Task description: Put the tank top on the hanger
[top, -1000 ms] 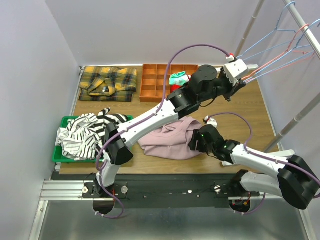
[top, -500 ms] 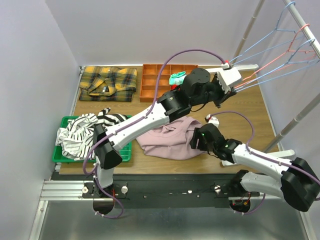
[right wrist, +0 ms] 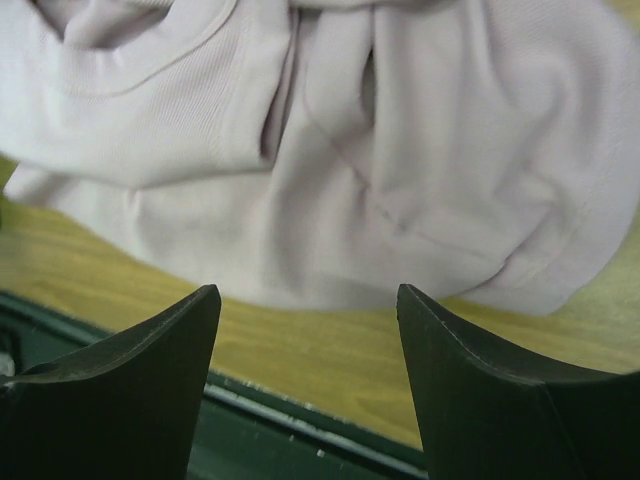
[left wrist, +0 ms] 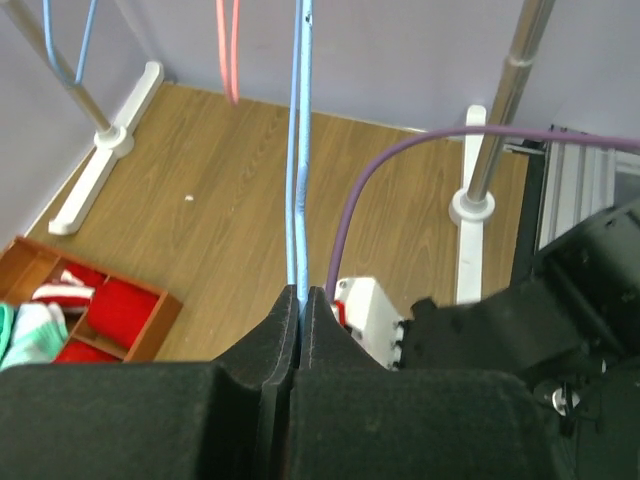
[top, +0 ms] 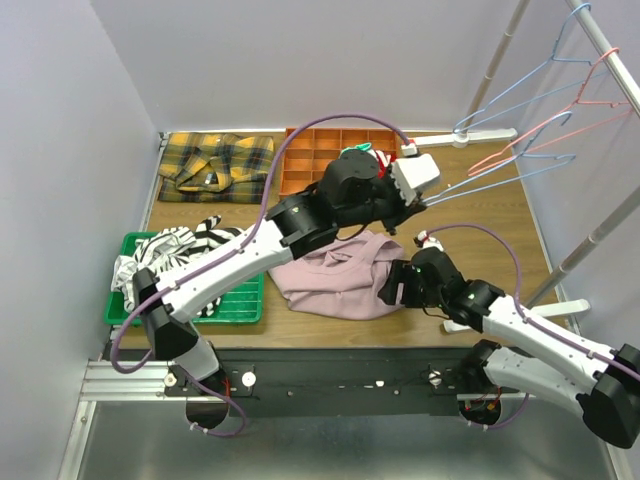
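The mauve-pink tank top (top: 340,275) lies crumpled on the wooden table, in front of the arms' bases. It fills the upper part of the right wrist view (right wrist: 330,150). My left gripper (top: 424,199) is shut on the thin light-blue wire hanger (top: 500,178), which stretches right toward the rack. In the left wrist view the blue wire (left wrist: 300,150) runs straight out from between the closed jaws of that gripper (left wrist: 301,300). My right gripper (top: 395,285) is open and empty, low at the tank top's right edge, its jaws (right wrist: 308,295) just short of the fabric.
A pink wire hanger (top: 540,135) and another blue hanger (top: 510,95) hang from the rack rail (top: 600,40) at the right. An orange compartment tray (top: 310,165) and yellow plaid cloth (top: 215,165) sit at the back. A striped garment (top: 165,265) lies in a green basket (top: 240,300).
My left arm has drawn back to the left and down, pulling the blue hanger with it away from the rack. My right gripper has stayed by the tank top's edge.
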### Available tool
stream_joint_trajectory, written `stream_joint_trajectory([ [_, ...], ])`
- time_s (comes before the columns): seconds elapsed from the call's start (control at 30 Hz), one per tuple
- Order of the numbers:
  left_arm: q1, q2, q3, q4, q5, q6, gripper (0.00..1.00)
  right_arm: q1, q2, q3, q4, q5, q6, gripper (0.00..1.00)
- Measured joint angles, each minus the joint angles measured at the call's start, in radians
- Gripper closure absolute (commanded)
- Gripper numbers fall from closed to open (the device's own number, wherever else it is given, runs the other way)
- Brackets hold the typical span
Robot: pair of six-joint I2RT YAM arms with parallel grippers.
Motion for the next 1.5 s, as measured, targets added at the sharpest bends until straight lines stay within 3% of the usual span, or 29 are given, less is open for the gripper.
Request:
stream_joint_trajectory([
  [0.23, 0.05, -0.137, -0.199, -0.012, -0.001, -0.028, 1.0, 0.0, -0.059, 0.0, -0.06, -0.157, 0.054, 0.21],
  [0.43, 0.121, -0.25, -0.363, -0.003, 0.001, -0.08, 1.0, 0.0, -0.121, 0.0, -0.14, -0.187, 0.078, 0.2],
  [0.67, 0.168, -0.389, -0.499, -0.022, 0.002, -0.111, 1.0, 0.0, -0.124, 0.01, -0.208, -0.188, 0.085, 0.21],
  [0.93, 0.168, -0.518, -0.56, -0.166, -0.069, -0.14, 1.0, 0.0, -0.101, 0.179, -0.246, -0.071, 0.071, 0.31],
  [1.2, 0.168, -0.742, -0.568, -0.404, -0.198, -0.181, 1.0, 0.0, 0.071, 0.202, -0.127, 0.059, 0.051, 0.36],
  [1.5, 0.169, -0.8, -0.568, -0.607, -0.29, -0.206, 1.0, -0.013, 0.378, 0.256, 0.082, 0.203, 0.059, 0.4],
])
